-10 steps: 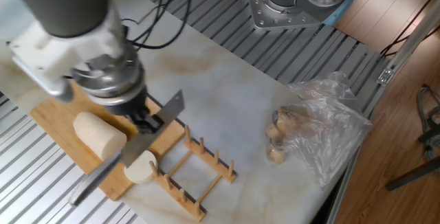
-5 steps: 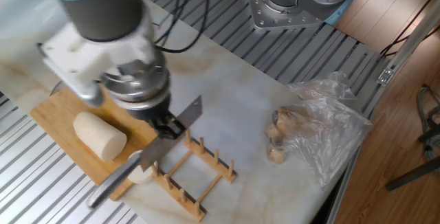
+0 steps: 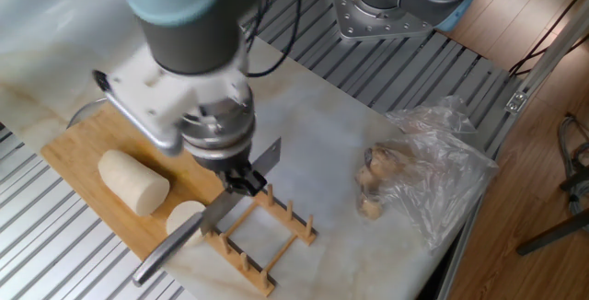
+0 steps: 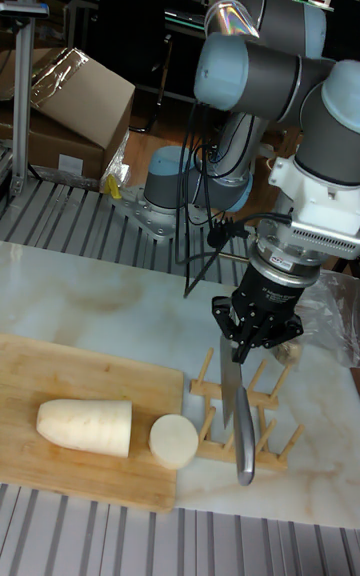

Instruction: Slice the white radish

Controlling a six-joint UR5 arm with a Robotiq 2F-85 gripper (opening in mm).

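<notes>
The pincer [image 4: 262, 334] is clamped on a knife [image 4: 240, 416], leaving its handle in view. Left of it lie the white radish [image 4: 86, 426] and a cut disc [image 4: 173, 440].

Uneven light falls on the marble-patterned table [image 3: 331, 144], casting only soft shadows. The robot arm [image 3: 184, 24] is blurred in the fixed view; the clear plastic bag [image 3: 442, 167] glints. The tall fixed view is sharper, its background dim.
</notes>
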